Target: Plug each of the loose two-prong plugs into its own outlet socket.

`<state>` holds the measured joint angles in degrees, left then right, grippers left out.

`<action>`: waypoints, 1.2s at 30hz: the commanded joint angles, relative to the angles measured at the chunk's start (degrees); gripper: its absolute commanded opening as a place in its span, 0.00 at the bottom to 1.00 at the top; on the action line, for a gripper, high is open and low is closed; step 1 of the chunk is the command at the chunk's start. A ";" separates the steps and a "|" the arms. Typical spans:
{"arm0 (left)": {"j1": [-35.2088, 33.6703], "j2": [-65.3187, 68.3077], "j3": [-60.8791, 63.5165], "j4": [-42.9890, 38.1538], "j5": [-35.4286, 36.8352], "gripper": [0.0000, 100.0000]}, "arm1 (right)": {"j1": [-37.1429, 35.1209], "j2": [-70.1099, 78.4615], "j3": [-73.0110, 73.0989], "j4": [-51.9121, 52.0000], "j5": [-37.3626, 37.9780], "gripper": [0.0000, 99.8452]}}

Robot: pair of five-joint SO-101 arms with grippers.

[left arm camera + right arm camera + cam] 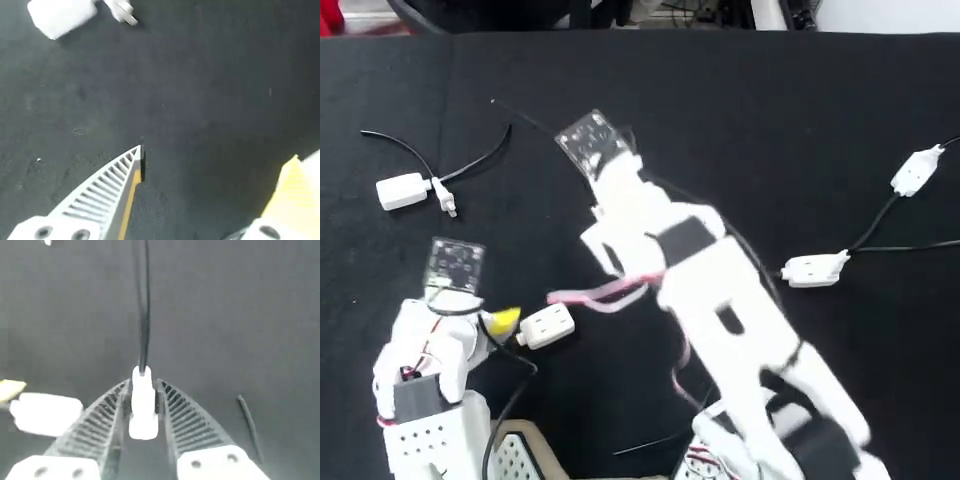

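My right gripper point(144, 386) is shut on a white two-prong plug point(144, 410), whose black cord point(145, 305) runs away over the mat. A white outlet socket point(45, 413) lies just beside it; in the high view that socket point(547, 325) sits next to my left arm's yellow finger point(503, 320). My left gripper point(217, 156) stands open over bare mat, nothing between its fingers. Farther off lie another white socket point(62, 16) and a loose plug point(122, 10), seen in the high view as a socket point(402, 190) and a plug point(445, 197) close together but apart.
Two more white cord ends lie at the right: one point(815, 268) mid-right, one point(917, 170) near the edge, joined by black cables. The right arm point(720, 310) crosses the middle of the black mat. Pink wires point(595, 293) hang off it.
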<state>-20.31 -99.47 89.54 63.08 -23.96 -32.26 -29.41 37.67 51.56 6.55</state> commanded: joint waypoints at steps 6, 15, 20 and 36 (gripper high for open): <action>17.80 -0.09 -17.45 7.65 10.46 0.41 | -2.11 -21.85 22.20 -26.73 -9.23 0.04; 32.66 0.00 -23.78 11.96 10.73 0.27 | -6.86 -49.89 35.91 -27.52 -13.63 0.04; 33.10 -0.09 -25.89 13.54 10.81 0.15 | -8.79 -61.41 39.60 -24.18 -14.51 0.02; 36.62 -0.44 -30.37 14.24 10.81 0.07 | -17.76 -63.43 41.98 -23.47 -18.90 0.01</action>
<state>13.63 -99.82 63.78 74.24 -13.58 -48.97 -92.26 79.87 27.65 -12.18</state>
